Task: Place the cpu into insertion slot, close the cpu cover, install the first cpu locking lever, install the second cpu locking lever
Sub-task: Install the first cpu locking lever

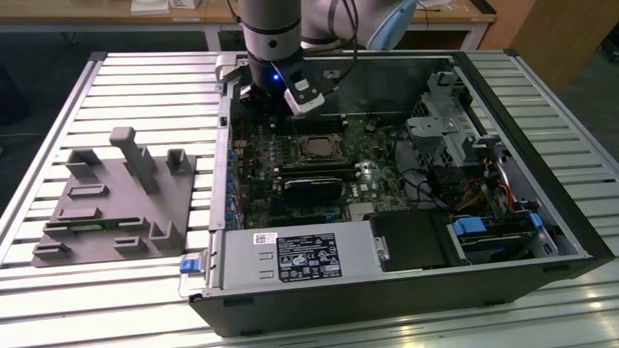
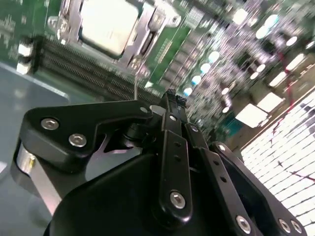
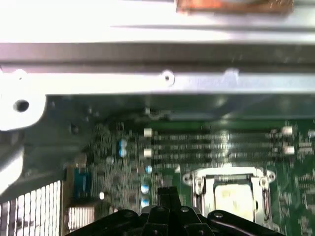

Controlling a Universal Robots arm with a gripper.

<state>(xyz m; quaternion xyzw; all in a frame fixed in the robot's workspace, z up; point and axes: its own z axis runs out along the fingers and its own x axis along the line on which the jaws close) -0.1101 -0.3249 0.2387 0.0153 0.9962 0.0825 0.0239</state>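
Note:
The cpu (image 2: 106,24) shows its silvery top inside the insertion slot (image 1: 314,148) on the green board. The cpu cover (image 2: 142,37), a silvery frame, lies around the chip. Both wrist views show them, the first with the cpu (image 3: 231,196) inside the cover frame (image 3: 229,173). A thin metal rod (image 2: 135,81) rises beside the socket's corner, near my fingertips. My gripper (image 2: 172,101) is shut with nothing in it and hovers over the board beside the socket. In the exterior view my gripper (image 1: 274,101) hangs over the case's far side, toward that view's left of the slot.
The open computer case (image 1: 541,181) lies on a slatted metal table (image 1: 126,87). A grey moulded fixture (image 1: 116,196) stands at the exterior view's left. Memory slots (image 3: 216,142), a black card (image 1: 314,181), cables (image 1: 483,192) and a drive cage (image 1: 440,130) crowd the case.

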